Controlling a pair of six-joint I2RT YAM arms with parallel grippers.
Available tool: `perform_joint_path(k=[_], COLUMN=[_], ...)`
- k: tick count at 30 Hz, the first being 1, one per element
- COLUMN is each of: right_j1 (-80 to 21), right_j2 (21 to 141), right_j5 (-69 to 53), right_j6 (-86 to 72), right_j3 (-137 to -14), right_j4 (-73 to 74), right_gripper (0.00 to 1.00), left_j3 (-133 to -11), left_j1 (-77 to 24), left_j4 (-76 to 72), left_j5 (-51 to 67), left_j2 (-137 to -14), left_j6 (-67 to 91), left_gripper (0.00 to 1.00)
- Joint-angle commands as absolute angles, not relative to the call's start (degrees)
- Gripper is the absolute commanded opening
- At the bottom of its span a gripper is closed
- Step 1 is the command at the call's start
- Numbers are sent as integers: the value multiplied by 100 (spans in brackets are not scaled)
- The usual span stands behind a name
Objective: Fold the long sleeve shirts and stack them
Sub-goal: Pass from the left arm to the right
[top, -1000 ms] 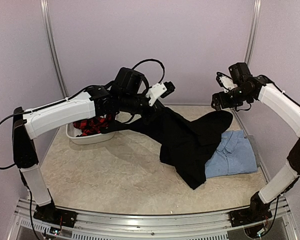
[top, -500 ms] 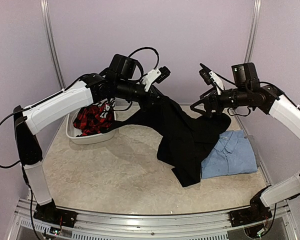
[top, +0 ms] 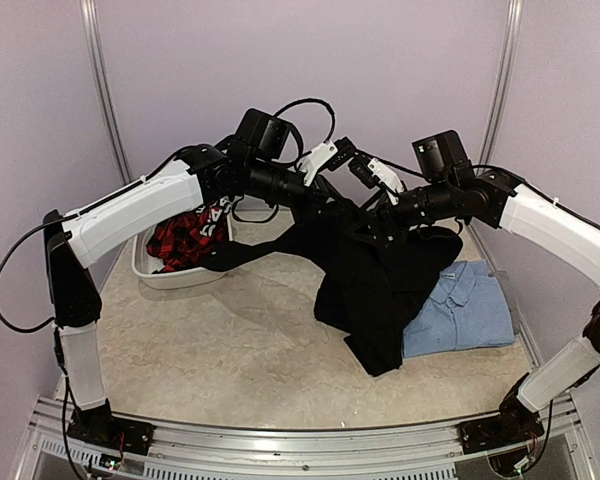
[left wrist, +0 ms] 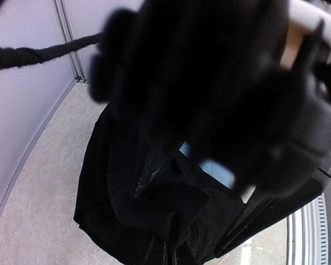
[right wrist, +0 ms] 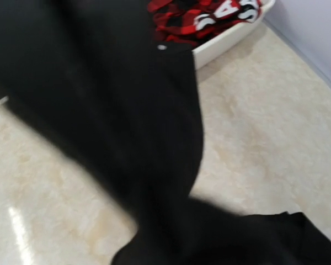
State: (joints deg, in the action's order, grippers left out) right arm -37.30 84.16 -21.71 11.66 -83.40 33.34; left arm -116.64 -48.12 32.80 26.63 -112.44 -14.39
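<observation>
The black shirt (top: 370,290) hangs bunched from my left gripper (top: 318,200), which is shut on its upper edge above the table's middle back. Its lower part drapes onto the table and over the left edge of the folded light blue shirt (top: 465,310). My right gripper (top: 375,215) is pressed into the raised cloth just right of the left gripper; its jaws are hidden in the fabric. The black shirt fills the left wrist view (left wrist: 154,210), with a patch of the blue shirt (left wrist: 212,168) behind it. Blurred black cloth (right wrist: 127,110) covers the right wrist view.
A white bin (top: 170,272) holding red plaid clothing (top: 185,238) stands at the back left; it also shows in the right wrist view (right wrist: 231,38). A black sleeve trails toward it. Purple walls close the back and sides.
My right arm has swung left from the back right corner to the raised black shirt beside the left gripper. The left gripper shifted slightly right with the shirt still lifted.
</observation>
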Motion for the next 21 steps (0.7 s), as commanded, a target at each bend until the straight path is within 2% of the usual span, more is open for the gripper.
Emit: perform_joint_path(k=[1, 4, 8, 13, 15, 16, 19, 21], right_j1=[-3741, -3744, -3732, -3740, -3736, -3735, -3729, -3689], right_j2=[8417, 8383, 8415, 8517, 8568, 8596, 8585, 8526], right_j5=[-1772, -1742, -1703, -1839, -1885, -1937, -1988, -1802], right_j6=[1238, 1273, 1278, 1264, 1261, 1260, 1223, 1145], right_j3=[-8444, -8333, -8201, -8204, -8232, -8248, -8246, -8304], right_j4=[2986, 2869, 2757, 2668, 2685, 2697, 2631, 2595], right_gripper=[68, 64, 50, 47, 42, 35, 0, 0], left_j3=[-11431, -11207, -10882, -10853, -10878, -10887, -10849, -10758], left_j1=[-4836, -4783, -4698, -4671, -4676, -4676, -4654, -4627], left_j4=[3264, 3143, 2880, 2822, 2809, 2793, 2657, 2478], left_j5=[2912, 3096, 3274, 3340, 3345, 3349, 3351, 3349], left_j2=[-11149, -11006, -10791, -10748, -10775, -10783, -10752, -10708], left_j6=[-1413, -1384, -1305, -1279, -1254, -1237, -1149, -1048], left_gripper=[0, 0, 0, 0, 0, 0, 0, 0])
